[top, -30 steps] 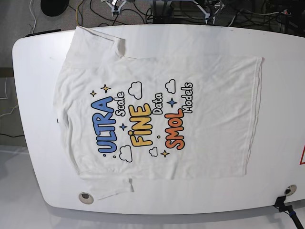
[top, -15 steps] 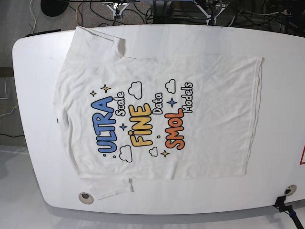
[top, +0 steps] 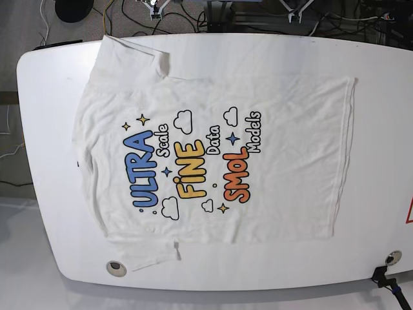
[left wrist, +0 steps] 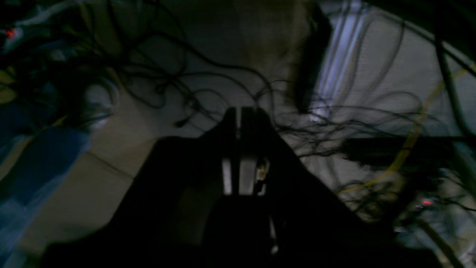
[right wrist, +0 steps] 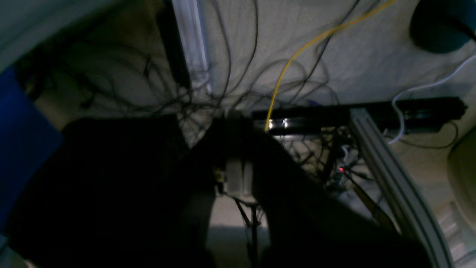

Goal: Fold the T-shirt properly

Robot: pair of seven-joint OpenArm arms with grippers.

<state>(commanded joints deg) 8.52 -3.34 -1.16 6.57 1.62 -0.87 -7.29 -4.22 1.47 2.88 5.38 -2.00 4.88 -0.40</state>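
The T-shirt lies spread flat and print side up on the white table, collar to the left and hem to the right. "ULTRA", "FINE" and "SMOL" read sideways across its middle. One sleeve lies at the far left, the other near the front edge. Neither gripper touches the shirt. In the left wrist view my left gripper is shut with nothing in it, over the floor behind the table. My right gripper is likewise shut and holds nothing.
A tangle of cables, a yellow cord and aluminium frame bars lie on the floor behind the table. Round inserts sit in the table's front corners. A black clamp sits at the front right.
The gripper tips seen at the top edge of the base view have drawn back a little. The T-shirt has not moved.
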